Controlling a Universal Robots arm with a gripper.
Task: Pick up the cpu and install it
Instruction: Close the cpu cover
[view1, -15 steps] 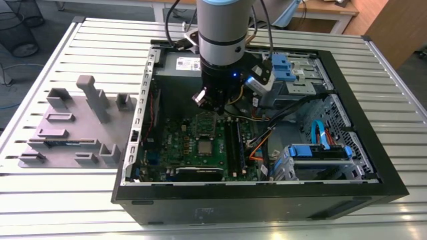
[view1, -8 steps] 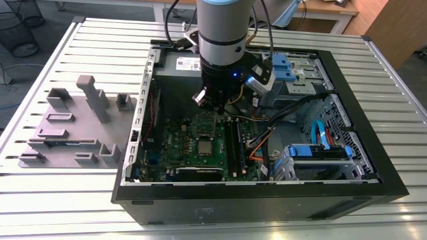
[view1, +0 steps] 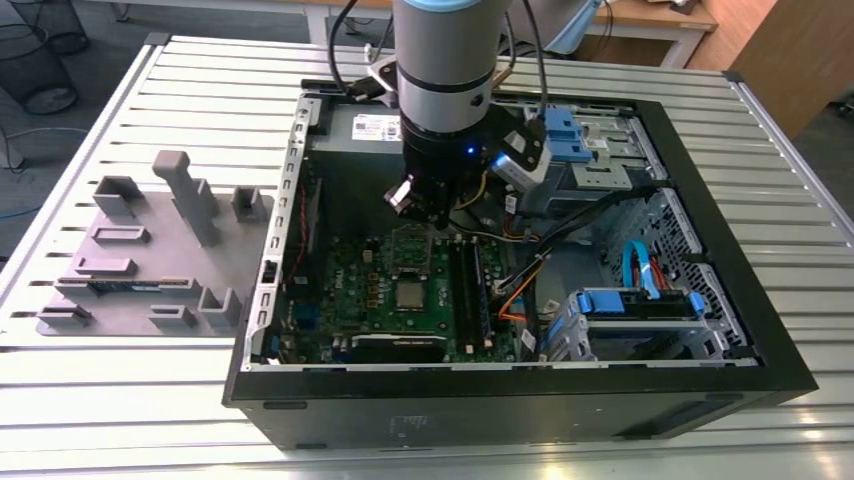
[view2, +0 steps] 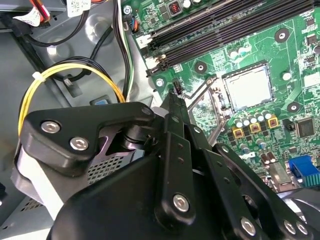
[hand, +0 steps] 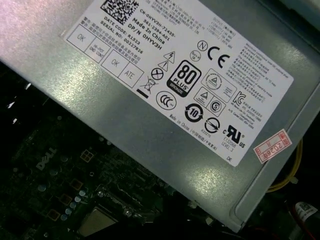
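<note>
Cpu (view2: 248, 87): seated flat in its socket on the green motherboard (view1: 400, 300), inside the open computer case (view1: 747, 330).
Gripper (view1: 430, 222): above the board, apart from the cpu; finger spread cannot be told.
Power supply (hand: 165, 95): grey box beside the board.

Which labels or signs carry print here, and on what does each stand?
Grey power-supply box: white label with small print, a crossed-out bin sign and round marks; not quoted here.
Same label's corner: red-and-white sticker, numbers tilted.
Motherboard: faint white lettering, too dim to read.
</note>
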